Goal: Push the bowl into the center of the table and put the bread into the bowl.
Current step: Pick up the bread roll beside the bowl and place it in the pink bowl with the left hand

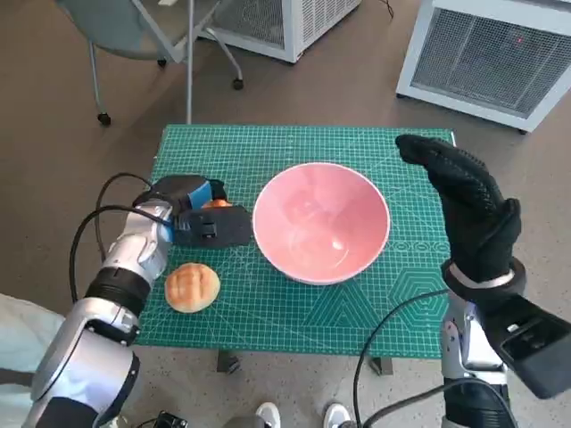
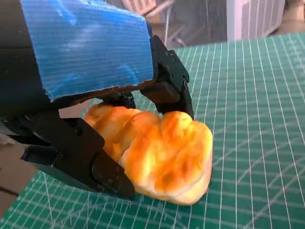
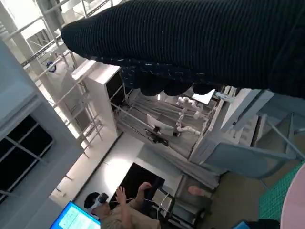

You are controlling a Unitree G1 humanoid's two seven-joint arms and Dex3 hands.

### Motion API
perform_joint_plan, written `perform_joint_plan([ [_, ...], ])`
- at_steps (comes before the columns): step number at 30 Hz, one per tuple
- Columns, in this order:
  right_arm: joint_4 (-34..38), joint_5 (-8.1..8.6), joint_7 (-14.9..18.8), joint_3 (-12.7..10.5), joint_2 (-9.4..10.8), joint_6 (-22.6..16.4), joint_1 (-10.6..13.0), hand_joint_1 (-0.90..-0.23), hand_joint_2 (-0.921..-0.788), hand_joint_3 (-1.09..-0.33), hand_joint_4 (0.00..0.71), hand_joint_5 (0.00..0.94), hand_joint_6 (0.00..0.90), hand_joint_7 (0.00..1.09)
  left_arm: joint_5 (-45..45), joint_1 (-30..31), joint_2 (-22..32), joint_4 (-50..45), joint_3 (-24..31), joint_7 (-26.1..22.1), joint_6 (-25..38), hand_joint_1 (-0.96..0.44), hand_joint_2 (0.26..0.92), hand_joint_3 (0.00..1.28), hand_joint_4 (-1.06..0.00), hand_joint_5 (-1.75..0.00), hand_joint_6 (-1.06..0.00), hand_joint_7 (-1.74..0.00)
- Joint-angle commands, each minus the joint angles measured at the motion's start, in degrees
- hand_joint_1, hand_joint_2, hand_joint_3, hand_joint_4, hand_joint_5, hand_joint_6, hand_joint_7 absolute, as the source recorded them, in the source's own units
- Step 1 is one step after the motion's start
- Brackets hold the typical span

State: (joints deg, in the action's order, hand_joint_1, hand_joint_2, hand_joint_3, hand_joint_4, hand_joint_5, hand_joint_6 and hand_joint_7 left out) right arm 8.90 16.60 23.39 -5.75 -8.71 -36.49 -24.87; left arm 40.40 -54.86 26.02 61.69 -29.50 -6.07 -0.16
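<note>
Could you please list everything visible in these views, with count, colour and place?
bowl: one, pink, near the middle of the mat.
bread: two golden rolls; one in the left hand beside the bowl, the other loose on the mat's near left corner.
cutting mat: one, green, covering the table.
chair: one, grey, on castors, beyond the table.
white cabinets: two, with mesh fronts, on the floor beyond the table.
person: one, seated at a screen, in the right wrist view.
left hand: black with blue tape, grips a roll.
right hand: black glove, raised right of the bowl, holds nothing.
</note>
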Motion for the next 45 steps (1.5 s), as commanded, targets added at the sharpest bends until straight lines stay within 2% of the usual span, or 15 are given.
perform_joint_plan([
  [1, 0.07, 0.22, 0.43, 0.25, 0.15, 0.42, 1.31, -0.672, -0.921, -0.705, 0.092, 0.000, -0.001, 0.49, -0.33, 0.49, 2.17, -3.50, 1.29, 1.68, -0.74, 0.00, 0.912, 0.03, -0.73, -1.22, -0.71, -0.98],
  [5, -0.09, 0.28, 0.39, 0.30, 0.15, 0.51, 1.50, -0.672, -0.921, -0.705, 0.092, 0.000, -0.001, 0.49, -1.86, 1.79, 4.20, -11.00, 3.88, 0.59, -0.30, 0.00, 0.912, 0.03, -0.75, -1.20, -0.71, -0.98],
  [13, -0.23, 0.89, 0.75, 0.31, 0.09, 0.59, 1.80, -0.677, -0.921, -0.705, 0.091, 0.000, -0.001, 0.49, -6.13, 8.83, 7.56, -37.17, 12.42, -2.66, 2.80, 0.00, 0.907, 0.03, -0.79, -1.09, -0.68, -1.09],
  [19, -0.39, 1.10, 0.78, 0.47, 0.26, 0.79, 1.95, -0.675, -0.921, -0.704, 0.091, 0.000, -0.001, 0.49, -8.01, 13.10, 6.79, -49.42, 15.94, -2.45, 1.77, 0.00, 0.907, 0.03, -0.79, -1.04, -0.67, -1.14],
  [25, -0.19, 0.96, 0.72, 0.59, 0.42, 0.62, 1.98, -0.674, -0.921, -0.706, 0.085, 0.000, -0.001, 0.49, -9.03, 15.87, 5.32, -58.36, 17.22, -2.65, 0.27, 0.00, 0.908, 0.03, -0.80, -1.03, -0.66, -1.15],
  [35, -0.23, 1.13, 0.74, 0.70, 0.29, 0.48, 2.22, -0.675, -0.921, -0.706, 0.083, 0.000, -0.001, 0.49, -7.39, 17.61, 2.28, -66.84, 15.05, -4.98, -0.77, 0.00, 0.907, 0.02, -0.83, -1.02, -0.66, -1.13],
  [45, -0.43, 1.33, 0.83, 0.67, 0.22, 0.60, 2.57, -0.675, -0.921, -0.707, 0.078, 0.000, -0.001, 0.48, -6.00, 16.68, -0.73, -63.39, 10.17, -6.60, -6.16, 0.00, 0.911, 0.01, -0.83, -0.99, -0.65, -1.16],
])
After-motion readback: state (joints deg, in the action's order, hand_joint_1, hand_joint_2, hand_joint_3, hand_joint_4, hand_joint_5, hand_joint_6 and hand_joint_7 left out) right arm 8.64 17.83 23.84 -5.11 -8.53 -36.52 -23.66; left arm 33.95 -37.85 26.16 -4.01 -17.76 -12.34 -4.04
